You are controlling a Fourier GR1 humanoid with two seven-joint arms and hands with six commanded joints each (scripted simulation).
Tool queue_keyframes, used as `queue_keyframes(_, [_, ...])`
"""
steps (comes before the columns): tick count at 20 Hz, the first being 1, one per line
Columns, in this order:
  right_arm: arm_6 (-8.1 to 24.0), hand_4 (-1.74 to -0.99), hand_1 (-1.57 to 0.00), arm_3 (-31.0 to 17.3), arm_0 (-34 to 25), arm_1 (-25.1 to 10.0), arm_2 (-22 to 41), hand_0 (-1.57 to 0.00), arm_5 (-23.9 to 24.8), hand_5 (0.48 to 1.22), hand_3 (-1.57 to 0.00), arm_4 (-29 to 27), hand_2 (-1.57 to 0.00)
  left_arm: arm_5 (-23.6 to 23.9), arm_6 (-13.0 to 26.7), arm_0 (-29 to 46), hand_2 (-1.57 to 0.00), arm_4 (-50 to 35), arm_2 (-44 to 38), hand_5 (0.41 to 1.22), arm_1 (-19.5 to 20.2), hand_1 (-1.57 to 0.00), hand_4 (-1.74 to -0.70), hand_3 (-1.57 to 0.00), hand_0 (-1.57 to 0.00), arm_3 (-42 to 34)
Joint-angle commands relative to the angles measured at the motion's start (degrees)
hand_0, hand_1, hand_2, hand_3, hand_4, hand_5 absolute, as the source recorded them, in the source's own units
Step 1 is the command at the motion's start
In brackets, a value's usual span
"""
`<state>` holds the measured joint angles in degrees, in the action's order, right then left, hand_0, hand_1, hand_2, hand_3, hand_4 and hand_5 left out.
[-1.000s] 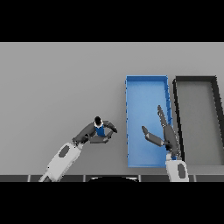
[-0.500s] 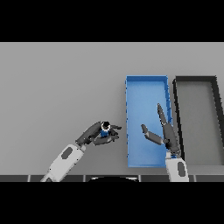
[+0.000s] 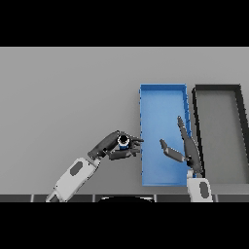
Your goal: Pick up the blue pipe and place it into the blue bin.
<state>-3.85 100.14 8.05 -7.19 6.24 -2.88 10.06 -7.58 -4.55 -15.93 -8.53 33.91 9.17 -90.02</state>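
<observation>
Blue pipe (image 3: 123, 141) held just left of open blue bin (image 3: 163, 92).

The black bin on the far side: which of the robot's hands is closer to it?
Right. The right hand hovers over the blue bin, beside the black bin; the left hand holds the blue pipe beyond it.

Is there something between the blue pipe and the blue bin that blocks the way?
Nothing visible blocks it. The left hand holds the blue pipe just left of the blue bin, with only bare table between. The right hand hovers open over the bin's right side.
</observation>
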Motion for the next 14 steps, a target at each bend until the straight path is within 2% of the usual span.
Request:
queue_keyframes(1, [-0.08,-1.136,0.0,0.11,0.16,0.02,0.14,0.0,0.12,0.604,0.0,0.28,0.0,0.07,0.6,0.02,-1.56,0.26,0.0,1.218,0.26,-1.56,-1.74,-1.49,-1.56,0.21])
queue_keyframes(4, [-0.33,-1.127,0.0,-0.5,0.08,0.35,0.12,0.0,0.86,0.605,0.0,0.91,0.0,0.52,1.61,0.12,-1.57,1.37,0.82,1.219,-0.28,-1.57,-1.74,-1.5,-1.57,0.0])
queue_keyframes(7, [-0.28,-1.178,0.0,0.22,1.46,0.95,0.35,0.0,1.5,0.605,0.0,1.24,0.0,0.22,1.65,0.94,-1.57,1.61,1.12,1.219,0.47,-1.57,-1.74,-1.5,-1.57,-0.73])
queue_keyframes(9, [0.12,-1.176,0.0,1.51,2.3,1.38,0.81,0.0,1.62,0.605,0.0,1.32,0.0,0.22,1.9,0.71,-1.57,1.81,0.93,1.219,0.33,-1.57,-1.74,-1.49,-1.57,0.0])
queue_keyframes(10, [-1.84,-1.186,0.0,2.1,2.91,0.96,0.31,0.0,0.16,0.615,0.0,-0.81,0.0,0.12,1.75,0.99,-1.57,1.69,1.04,1.22,0.29,-1.57,-1.74,-1.5,-1.57,-0.26])
queue_keyframes(11, [-2.35,-1.196,0.0,3.29,2.37,0.63,-0.11,0.0,-1.54,0.622,0.0,-3.48,0.0,0.05,1.67,0.77,-1.57,1.88,0.95,1.22,0.64,-1.57,-1.74,-1.5,-1.57,-0.62])
queue_keyframes(12, [-2.81,-1.195,0.0,4.49,1.94,0.08,-0.73,0.0,-5.05,0.608,0.0,-8.63,0.0,0.18,2.02,1.08,-1.57,2.15,1.22,1.22,0.5,-1.57,-1.74,-1.5,-1.57,-0.38])
queue_keyframes(14, [-0.48,-1.231,0.0,8.37,0.42,-3.43,-1.11,0.0,-10.85,0.572,0.0,-15.7,0.0,-0.71,1.87,0.7,-1.57,1.37,0.72,1.22,0.93,-1.57,-1.74,-1.5,-1.57,-0.56])
